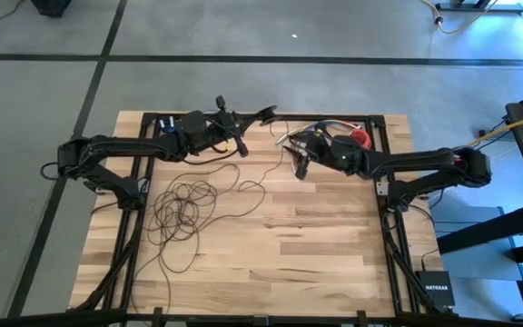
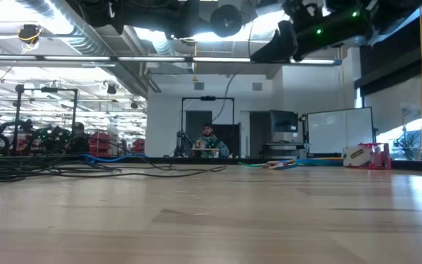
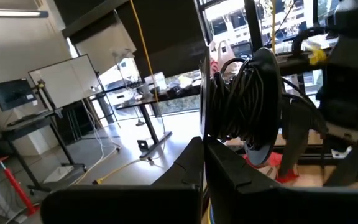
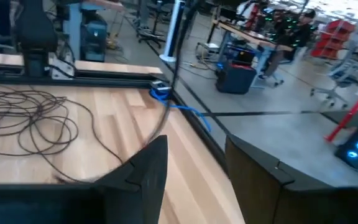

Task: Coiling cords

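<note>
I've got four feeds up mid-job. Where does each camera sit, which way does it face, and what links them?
High view: overhead, straight down on the table; both arms, the cords.
Low view: table height, level across the wood into the room; arms overhead.
Left wrist view: on the left arm, facing a cable spool; left gripper shut.
Right wrist view: on the right arm, facing the cords; right gripper open.
Shared: high and right wrist views both show the loose cords.
</note>
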`<state>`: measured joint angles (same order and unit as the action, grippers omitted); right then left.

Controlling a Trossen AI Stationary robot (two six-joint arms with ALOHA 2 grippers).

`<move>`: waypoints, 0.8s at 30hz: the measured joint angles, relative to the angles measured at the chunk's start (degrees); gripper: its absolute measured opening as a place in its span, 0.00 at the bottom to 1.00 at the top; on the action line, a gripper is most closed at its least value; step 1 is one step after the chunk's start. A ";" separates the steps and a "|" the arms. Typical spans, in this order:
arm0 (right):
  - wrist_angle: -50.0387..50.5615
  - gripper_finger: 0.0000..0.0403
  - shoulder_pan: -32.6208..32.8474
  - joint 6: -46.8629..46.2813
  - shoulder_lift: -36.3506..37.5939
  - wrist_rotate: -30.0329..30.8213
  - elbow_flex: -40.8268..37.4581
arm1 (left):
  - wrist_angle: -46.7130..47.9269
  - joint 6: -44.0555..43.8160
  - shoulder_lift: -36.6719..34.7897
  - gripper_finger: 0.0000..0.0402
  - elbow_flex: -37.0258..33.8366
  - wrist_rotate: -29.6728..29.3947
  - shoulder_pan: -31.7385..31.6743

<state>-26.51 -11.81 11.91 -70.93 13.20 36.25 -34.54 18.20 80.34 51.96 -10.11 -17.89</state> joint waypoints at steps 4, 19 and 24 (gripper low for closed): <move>0.05 0.41 0.20 0.46 -2.03 -1.37 0.57 | 0.66 0.18 0.00 0.00 0.01 0.00 0.02; 13.04 0.41 0.17 -4.35 0.54 -5.56 4.17 | 1.37 1.15 0.00 0.00 0.02 -0.04 0.00; 12.54 0.41 0.15 -5.92 0.51 -8.73 4.17 | 1.35 1.13 0.00 0.00 0.01 -0.03 0.00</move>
<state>-13.97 -11.66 5.99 -70.42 4.47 40.42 -33.19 19.33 80.34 51.98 -10.14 -17.89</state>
